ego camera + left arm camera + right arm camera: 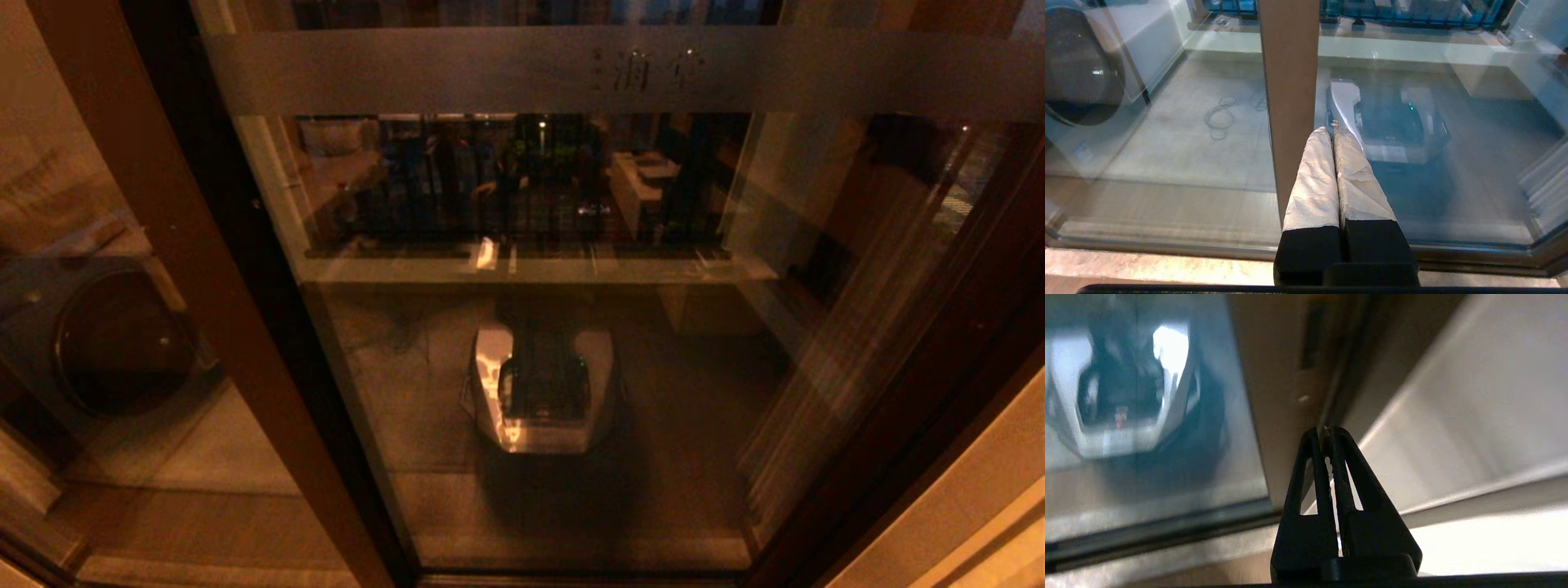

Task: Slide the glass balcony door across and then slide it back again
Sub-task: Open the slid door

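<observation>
The glass balcony door (678, 384) fills the head view, with its frosted band (408, 73) across the top and a dark reddish-brown frame (939, 384) on the right. Neither gripper shows in the head view. In the left wrist view my left gripper (1331, 130), its fingers wrapped in pale tape, is shut and empty; its tips lie just beside the brown upright post (1290, 81), in front of the glass. My black right gripper (1326, 429) is shut and empty, its tips at the edge of the door's frame (1278, 396), below the recessed handle slot (1311, 339).
A fixed glass panel on the left shows a washing machine (114, 343). The robot's reflection (543, 392) sits in the door glass. A pale wall (980, 506) runs beside the door's right frame. The balcony railing (506, 188) stands beyond the glass.
</observation>
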Robot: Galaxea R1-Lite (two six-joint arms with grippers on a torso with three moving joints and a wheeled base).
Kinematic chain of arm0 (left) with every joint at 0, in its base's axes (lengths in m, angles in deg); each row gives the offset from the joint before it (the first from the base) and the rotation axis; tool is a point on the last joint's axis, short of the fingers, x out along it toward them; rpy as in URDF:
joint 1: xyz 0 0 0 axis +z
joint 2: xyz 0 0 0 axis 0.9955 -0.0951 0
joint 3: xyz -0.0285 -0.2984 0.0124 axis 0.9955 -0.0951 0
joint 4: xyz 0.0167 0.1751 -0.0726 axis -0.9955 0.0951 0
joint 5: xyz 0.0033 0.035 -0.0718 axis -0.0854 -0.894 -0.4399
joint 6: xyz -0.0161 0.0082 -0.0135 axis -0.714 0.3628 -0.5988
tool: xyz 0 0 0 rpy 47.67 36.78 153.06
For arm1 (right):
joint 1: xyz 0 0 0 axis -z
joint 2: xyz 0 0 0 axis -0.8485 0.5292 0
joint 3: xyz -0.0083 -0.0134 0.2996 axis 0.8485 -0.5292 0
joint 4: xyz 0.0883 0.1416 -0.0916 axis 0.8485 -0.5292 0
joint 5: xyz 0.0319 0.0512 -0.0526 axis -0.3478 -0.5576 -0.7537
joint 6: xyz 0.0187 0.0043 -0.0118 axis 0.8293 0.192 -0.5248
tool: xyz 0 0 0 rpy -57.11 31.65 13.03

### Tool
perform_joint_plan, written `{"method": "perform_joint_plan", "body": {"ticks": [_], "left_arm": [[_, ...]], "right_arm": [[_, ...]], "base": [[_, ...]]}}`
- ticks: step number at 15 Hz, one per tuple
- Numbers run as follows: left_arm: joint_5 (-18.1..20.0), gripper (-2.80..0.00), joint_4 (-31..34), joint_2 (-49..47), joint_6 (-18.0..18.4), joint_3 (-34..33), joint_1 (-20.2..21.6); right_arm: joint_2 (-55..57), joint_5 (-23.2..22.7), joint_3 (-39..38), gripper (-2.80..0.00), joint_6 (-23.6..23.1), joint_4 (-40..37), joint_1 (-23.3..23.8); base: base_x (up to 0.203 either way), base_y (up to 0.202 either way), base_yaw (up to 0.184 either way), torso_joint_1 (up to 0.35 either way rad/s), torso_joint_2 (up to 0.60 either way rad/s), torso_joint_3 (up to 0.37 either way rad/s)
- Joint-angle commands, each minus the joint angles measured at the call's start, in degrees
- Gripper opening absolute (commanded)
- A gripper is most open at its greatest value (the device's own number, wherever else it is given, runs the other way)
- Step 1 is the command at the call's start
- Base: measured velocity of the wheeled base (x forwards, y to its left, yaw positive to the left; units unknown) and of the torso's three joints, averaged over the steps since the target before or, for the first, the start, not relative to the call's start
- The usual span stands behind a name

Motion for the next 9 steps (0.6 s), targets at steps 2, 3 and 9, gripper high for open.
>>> {"method": "perform_joint_plan", "body": {"ticks": [2, 3, 9], "left_arm": [[0.05, -2.80, -0.02, 0.02, -0.05, -0.01, 0.00], [0.06, -2.80, -0.04, 0.00, -0.05, -0.01, 0.00], [0.06, -2.80, 0.04, 0.00, -0.05, -0.01, 0.00]], "right_arm": [[0.78, 3.67, -1.51, -2.80, 0.05, 0.01, -4.36], [0.48, 4.90, -2.11, -2.80, 0.16, 0.16, -5.32], [4.86, 10.93, -3.23, 0.00, 0.35, 10.08, -6.82]], "base": [[0.000, 0.000, 0.000, 0.000, 0.00, 0.000], [0.000, 0.000, 0.000, 0.000, 0.00, 0.000], [0.000, 0.000, 0.000, 0.000, 0.00, 0.000]]}}
